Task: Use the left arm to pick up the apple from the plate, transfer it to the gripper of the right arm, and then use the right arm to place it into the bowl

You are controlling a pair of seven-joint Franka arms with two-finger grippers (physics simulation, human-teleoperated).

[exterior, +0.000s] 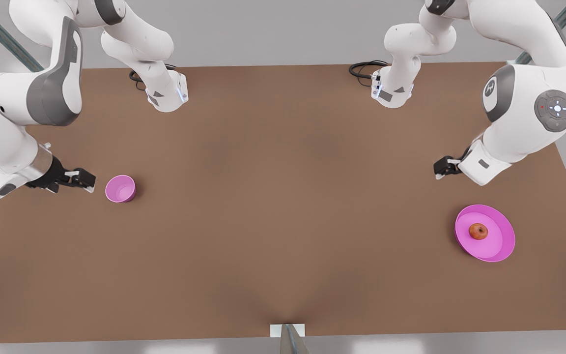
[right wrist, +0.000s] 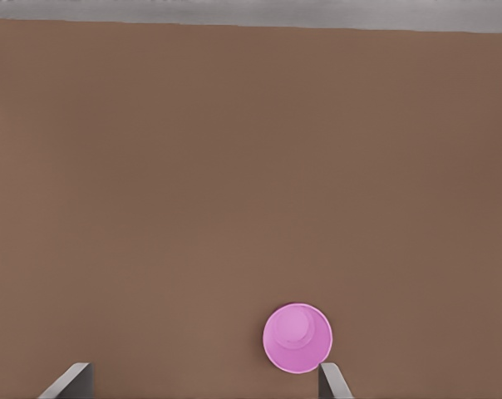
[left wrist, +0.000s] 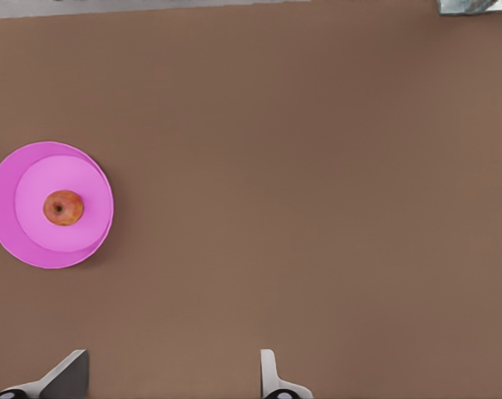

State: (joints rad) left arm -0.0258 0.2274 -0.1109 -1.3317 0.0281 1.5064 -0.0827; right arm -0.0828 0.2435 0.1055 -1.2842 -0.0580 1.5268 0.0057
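The apple [exterior: 478,231] sits near the middle of the plate [exterior: 501,248] at the lower right of the front view, untouched; the bowl [exterior: 120,189] stands at the middle left of that view, well apart from the plate, on the brown table [exterior: 273,221].

The left gripper [exterior: 441,168] hangs above the table just up and left of the plate in the front view; in the left wrist view its fingers [left wrist: 272,378] stand wide apart with nothing between them, and the apple [left wrist: 63,208] lies off to one side of them, not under the gap. The right gripper [exterior: 82,179] waits just beside the bowl, its fingers [right wrist: 336,384] also spread and empty.

The pick is not yet begun, and I judge several risks: a descent without first centring over the apple would strike the plate's low rim and tip or shove the dish; the round fruit could roll away from a lopsided squeeze; at the handover a shallow grip may let it drop; and the right arm, so near the small bowl, could knock it over when it swings out.
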